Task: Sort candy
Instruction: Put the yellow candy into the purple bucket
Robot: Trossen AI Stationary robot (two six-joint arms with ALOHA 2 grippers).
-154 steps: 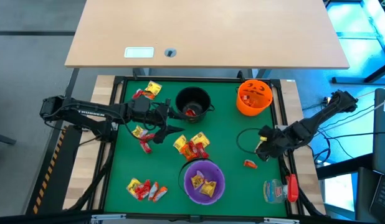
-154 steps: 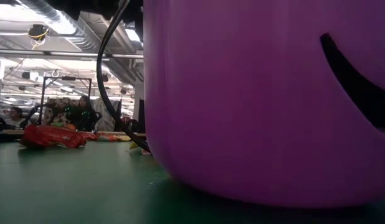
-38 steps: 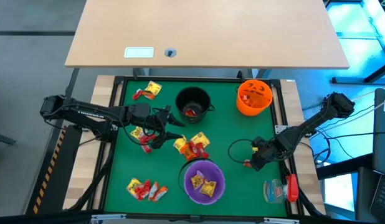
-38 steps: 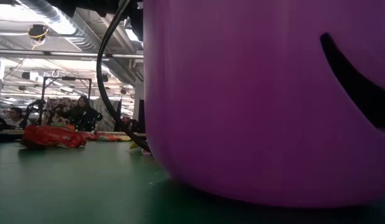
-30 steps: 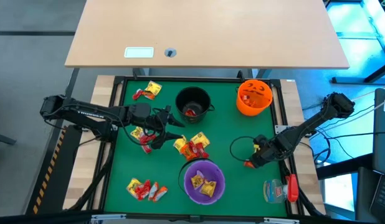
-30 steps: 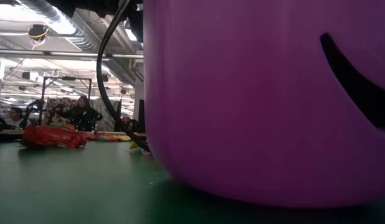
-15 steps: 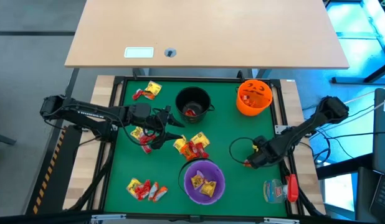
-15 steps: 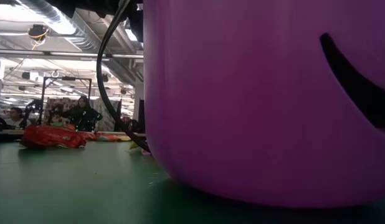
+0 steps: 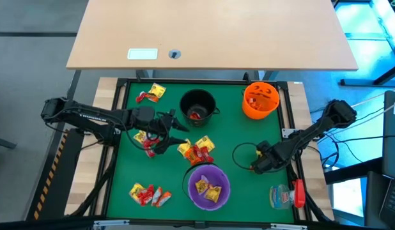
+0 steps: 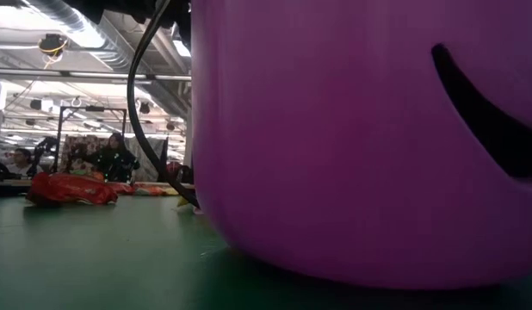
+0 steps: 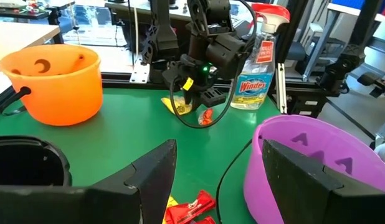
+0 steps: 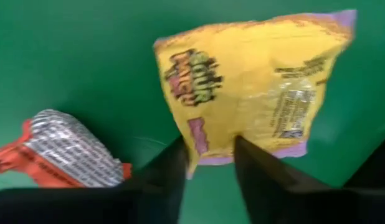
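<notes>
Small yellow and red wrapped candies lie in heaps on the green mat: at the far left [image 9: 154, 92], under my left arm [image 9: 146, 137], mid-table [image 9: 196, 151] and near left [image 9: 149, 193]. More sit in the purple bowl [image 9: 209, 186]. My right gripper [image 9: 255, 165] is at the right side of the mat, closing on a yellow candy packet [image 12: 242, 87]. A red candy [image 12: 61, 155] lies on the mat beside it. My left gripper [image 9: 181, 130] hovers open between the black bowl [image 9: 197, 105] and the mid-table heap. My right gripper has its two fingers still apart at one edge of the yellow packet. It comes from above, slanting in from the table's right. In the left wrist view the packet [image 11: 179, 104] lies on the mat by the fingers.
An orange bowl [image 9: 260, 100] stands at the far right, and a clear spray bottle with a red trigger [image 9: 286, 195] lies at the near right corner. A black cable loop [image 9: 242, 152] hangs by my right gripper. The purple bowl [image 10: 361, 138] fills the low view.
My right gripper has come down, closing on the yellow packet, and its arm has swung slightly. In the low view the purple bowl has shifted a little to the left. My left arm has kept still.
</notes>
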